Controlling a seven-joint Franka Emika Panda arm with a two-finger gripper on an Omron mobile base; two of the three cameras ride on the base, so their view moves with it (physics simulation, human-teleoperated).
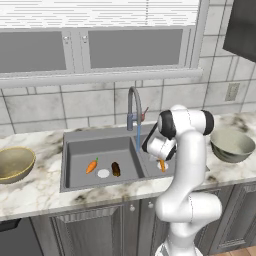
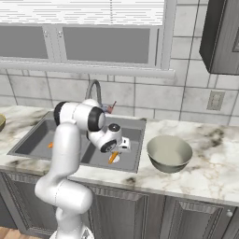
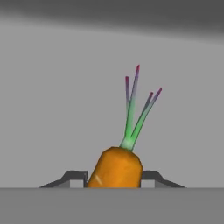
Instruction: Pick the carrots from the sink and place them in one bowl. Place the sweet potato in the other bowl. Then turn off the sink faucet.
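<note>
2 carrots in view: 1 carrot (image 1: 91,166) lying in the left basin of the sink (image 1: 75,145), left of that basin's pale drain (image 1: 103,173); the other carrot (image 3: 116,167) pinched between the fingertips of the pincer (image 3: 114,178), green top pointing away from the hand. Held carrot (image 2: 113,157) hanging in the sink's right basin, around the middle of it, near the basin floor; contact with the floor impossible to tell. Sweet potato (image 1: 116,169) resting in the left basin, just right of the drain and well apart from the loose carrot. Faucet (image 1: 133,107) standing behind the sink at its middle, a thin blue stream (image 1: 138,134) running down from the spout. Tan-gold bowl (image 1: 14,163) on the desk (image 1: 35,187) left of the sink; grey bowl (image 2: 169,153) on the desk right of the sink, near the right rim.
</note>
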